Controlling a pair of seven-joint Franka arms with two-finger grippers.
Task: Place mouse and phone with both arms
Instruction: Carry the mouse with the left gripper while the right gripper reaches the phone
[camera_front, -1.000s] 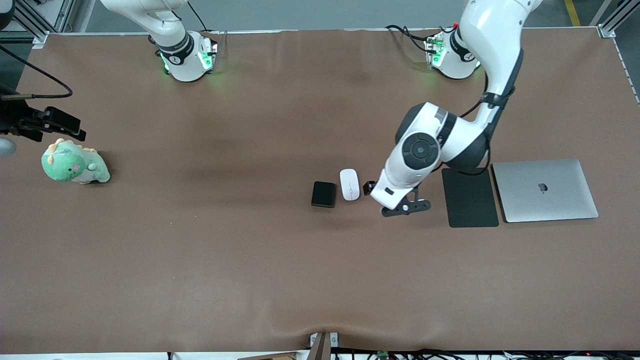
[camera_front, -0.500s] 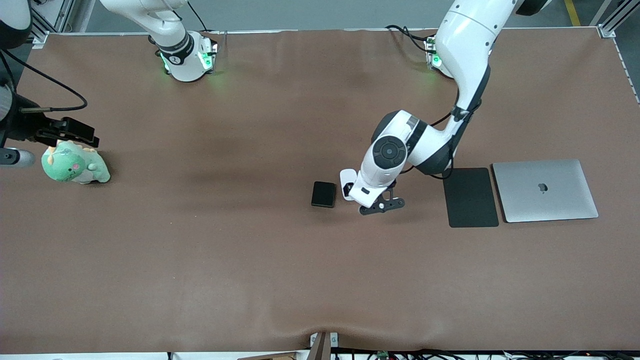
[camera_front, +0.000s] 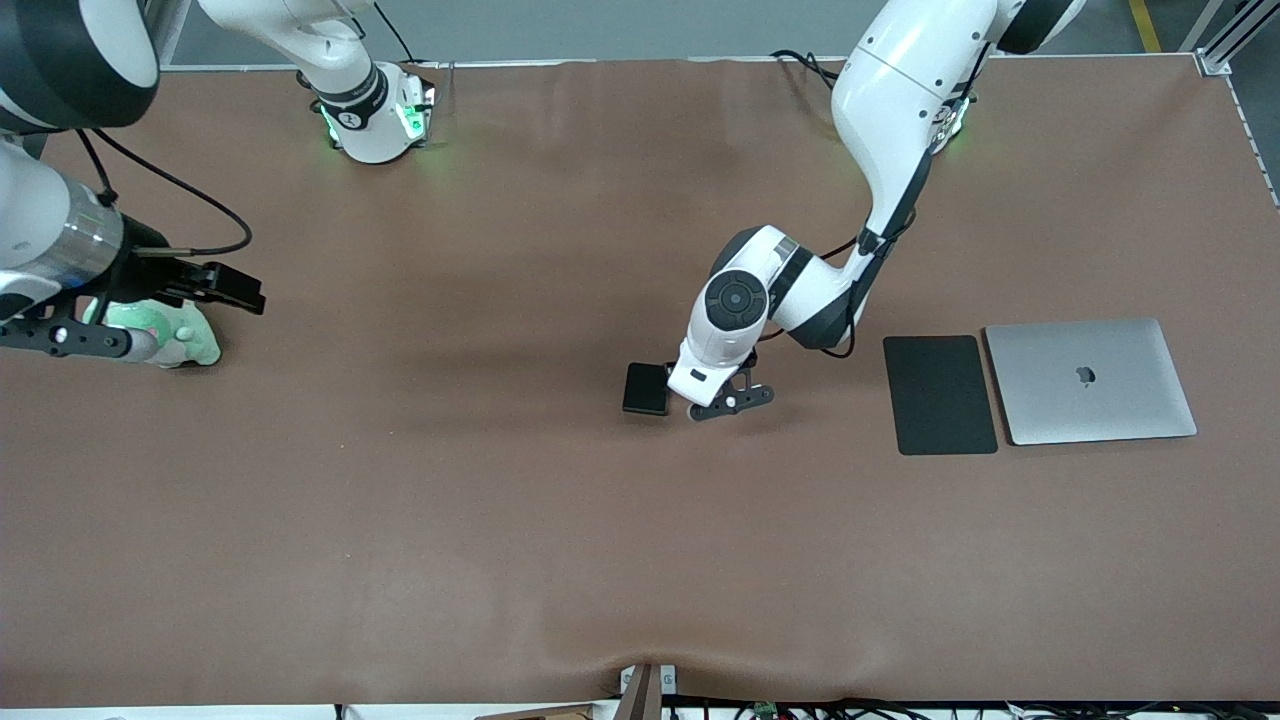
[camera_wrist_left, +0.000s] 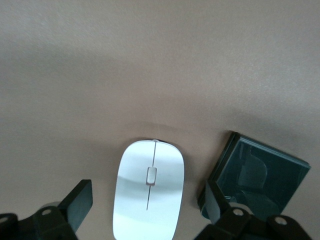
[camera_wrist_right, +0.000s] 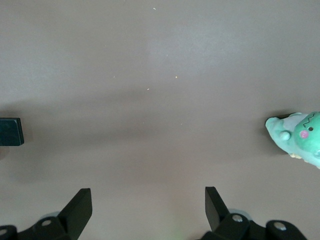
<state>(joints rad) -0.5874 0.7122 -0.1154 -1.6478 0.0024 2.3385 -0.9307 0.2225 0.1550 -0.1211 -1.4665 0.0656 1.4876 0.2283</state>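
The white mouse (camera_wrist_left: 149, 195) lies on the brown table between the open fingers of my left gripper (camera_wrist_left: 147, 206), which straddles it without touching. In the front view the left gripper (camera_front: 700, 384) covers the mouse, so it is hidden there. The black phone (camera_front: 647, 388) lies flat right beside the mouse, toward the right arm's end; it also shows in the left wrist view (camera_wrist_left: 260, 175), close to one finger (camera_wrist_left: 214, 202). My right gripper (camera_front: 232, 290) is open and empty (camera_wrist_right: 147, 206), over the table by a green toy, well away from both things.
A green dinosaur toy (camera_front: 190, 345) sits at the right arm's end, partly under the right hand; it also shows in the right wrist view (camera_wrist_right: 300, 137). A flat black mouse pad (camera_front: 940, 394) and a closed silver laptop (camera_front: 1090, 381) lie at the left arm's end.
My left gripper has moved from beside the mouse to over it, hiding it in the front view. My right arm has swung in from the table's end, over the toy.
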